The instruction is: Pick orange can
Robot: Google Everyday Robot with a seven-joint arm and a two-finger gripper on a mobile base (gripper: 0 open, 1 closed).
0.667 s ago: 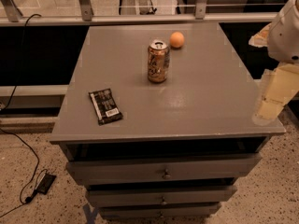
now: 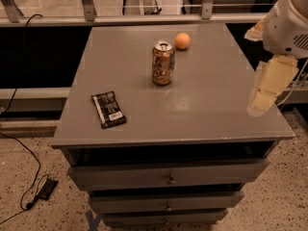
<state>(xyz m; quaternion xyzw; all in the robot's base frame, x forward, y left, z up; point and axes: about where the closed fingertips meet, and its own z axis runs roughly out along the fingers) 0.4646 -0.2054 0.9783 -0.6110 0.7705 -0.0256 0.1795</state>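
The orange can stands upright near the middle of the grey cabinet top; it has an orange-gold mottled body and a silver top with a pull tab. My gripper hangs at the right edge of the cabinet, pointing down and slightly left, well to the right of the can and a little nearer the front. It holds nothing that shows. The white arm housing sits above it at the upper right.
A small orange ball lies just behind and to the right of the can. A flat dark snack packet lies at the front left. Drawers are below the top. A railing runs behind, and cables lie on the floor at left.
My gripper has moved a little to the left, over the cabinet's right edge. The can, ball and packet have not moved.
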